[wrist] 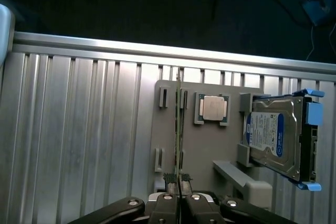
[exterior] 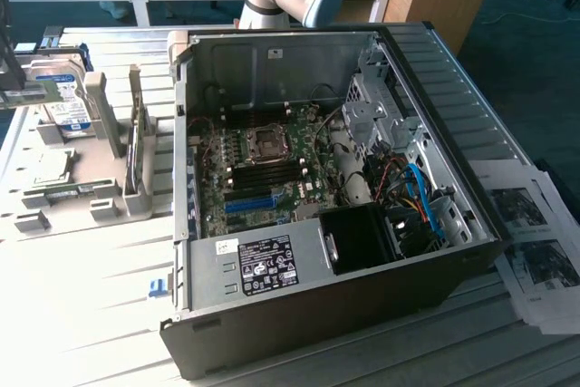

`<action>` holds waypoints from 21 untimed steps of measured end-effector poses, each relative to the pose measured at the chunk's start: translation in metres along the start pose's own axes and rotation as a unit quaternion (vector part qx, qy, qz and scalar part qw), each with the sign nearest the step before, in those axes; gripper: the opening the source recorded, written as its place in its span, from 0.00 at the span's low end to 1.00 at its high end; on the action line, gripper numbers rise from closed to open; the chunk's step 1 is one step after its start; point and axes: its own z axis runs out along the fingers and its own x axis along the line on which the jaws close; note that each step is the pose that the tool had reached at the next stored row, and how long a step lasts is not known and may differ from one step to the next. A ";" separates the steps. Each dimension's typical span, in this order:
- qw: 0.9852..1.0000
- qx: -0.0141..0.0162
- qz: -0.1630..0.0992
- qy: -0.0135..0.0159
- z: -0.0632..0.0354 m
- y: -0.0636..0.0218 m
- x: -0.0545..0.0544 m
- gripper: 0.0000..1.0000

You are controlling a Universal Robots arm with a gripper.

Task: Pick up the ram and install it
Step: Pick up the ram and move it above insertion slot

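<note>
The ram point(wrist: 178, 129) is a thin green stick that the wrist view catches edge-on, running straight out from my fingertips. My gripper point(wrist: 178, 181) is shut on its middle. Below it lies the grey parts fixture point(wrist: 168, 140) with its small upright clips. In the exterior view, the gripper point(exterior: 18, 86) hangs at the far left above that fixture point(exterior: 109, 206), and the pale green ram point(exterior: 34, 94) sticks out sideways from it. The open computer case point(exterior: 308, 305) lies in the middle, its motherboard point(exterior: 263, 178) facing up with long black slots point(exterior: 265, 165) beside the processor socket point(exterior: 267, 140).
On the fixture sit a silver hard drive with a blue-white label point(wrist: 275, 135) and a square processor point(wrist: 212, 108). A thin green strip point(exterior: 59, 192) lies beside the processor. Printed papers point(exterior: 535, 242) lie to the exterior view's right of the case. The slatted metal table point(exterior: 91, 314) stretches in front.
</note>
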 end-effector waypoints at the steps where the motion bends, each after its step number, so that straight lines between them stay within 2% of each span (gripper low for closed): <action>1: 1.000 0.000 0.000 0.000 -0.0001 -0.0016 0.000 0.12; 21: 1.000 0.000 0.000 0.000 -0.0018 -0.0405 0.002 0.12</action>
